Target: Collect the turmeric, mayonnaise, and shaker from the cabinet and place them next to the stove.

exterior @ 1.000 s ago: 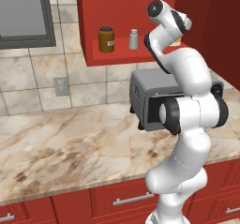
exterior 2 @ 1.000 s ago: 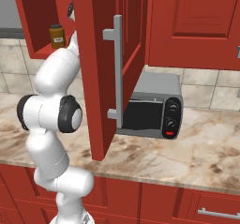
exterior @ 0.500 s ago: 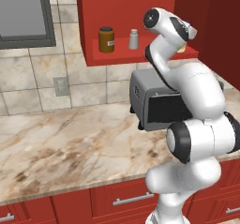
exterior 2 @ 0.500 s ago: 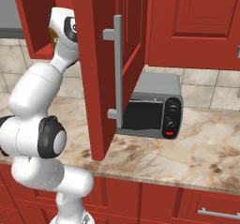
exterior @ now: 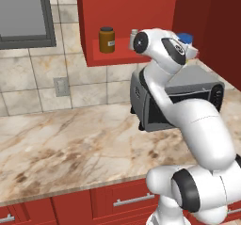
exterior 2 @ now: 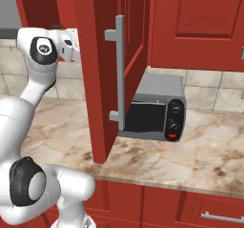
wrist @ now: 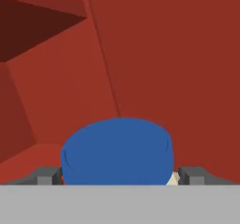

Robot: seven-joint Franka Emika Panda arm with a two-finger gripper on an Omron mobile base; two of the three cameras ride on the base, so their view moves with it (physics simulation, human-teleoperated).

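The mayonnaise [wrist: 117, 148] fills the lower hand view with its blue lid, a sliver of cream jar beside it. My gripper [wrist: 119, 175] is closed on the jar, one dark fingertip [wrist: 47, 175] on each side of the lid. In the left base view that blue lid [exterior: 185, 37] peeks out behind my hand, at the right end of the red cabinet [exterior: 141, 3] shelf. The amber turmeric [exterior: 107, 39] stands at the shelf's left. The grey shaker [exterior: 133, 33] is partly hidden behind my wrist. The stove is out of view.
A grey toaster oven [exterior: 181, 99] sits on the marble counter [exterior: 70, 139] right under the cabinet shelf. The open red cabinet door [exterior 2: 102, 69] with its long metal handle [exterior 2: 119, 74] hangs just right of my arm. Red drawers [exterior: 117, 200] run below the counter.
My arm has come down and slightly to the left, with the hand at the mayonnaise. The jaws are closed on the jar.
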